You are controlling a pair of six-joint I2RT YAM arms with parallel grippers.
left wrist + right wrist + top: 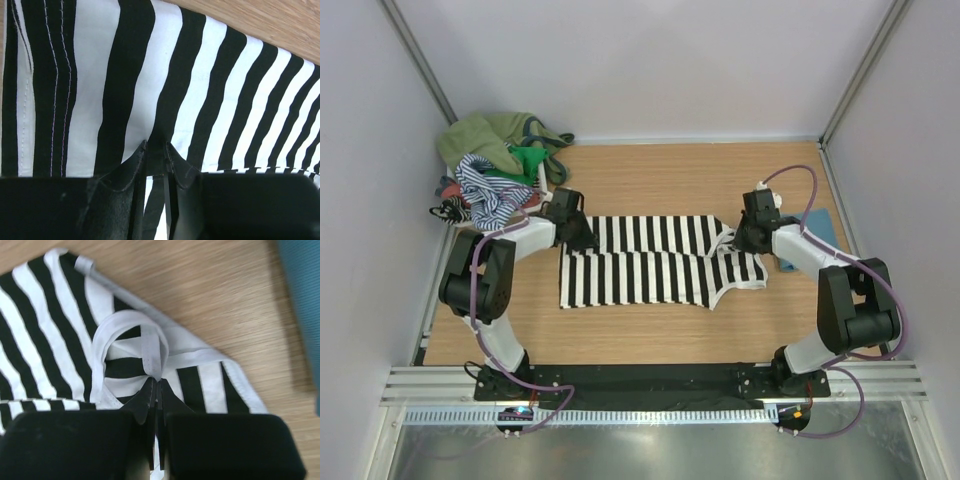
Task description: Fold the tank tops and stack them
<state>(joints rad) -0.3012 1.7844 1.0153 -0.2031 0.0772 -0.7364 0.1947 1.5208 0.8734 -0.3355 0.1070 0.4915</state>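
Observation:
The black-and-white striped tank top (650, 265) lies across the middle of the table with its far side folded over toward the middle, hem to the left and straps to the right. At its far left corner my left gripper (582, 232) is down on it. In the left wrist view the left gripper (156, 145) has its fingers close together, with the striped cloth (200, 85) lying flat under them. My right gripper (742, 240) sits at the strap end. In the right wrist view the right gripper (158, 381) is shut on a white strap (152, 352).
A folded teal-blue tank top (817, 235) lies at the right edge, just beyond the right arm, and shows as a teal-blue tank top (305, 300) in the right wrist view. A heap of olive, green and thin-striped tops (500, 165) fills the back left corner.

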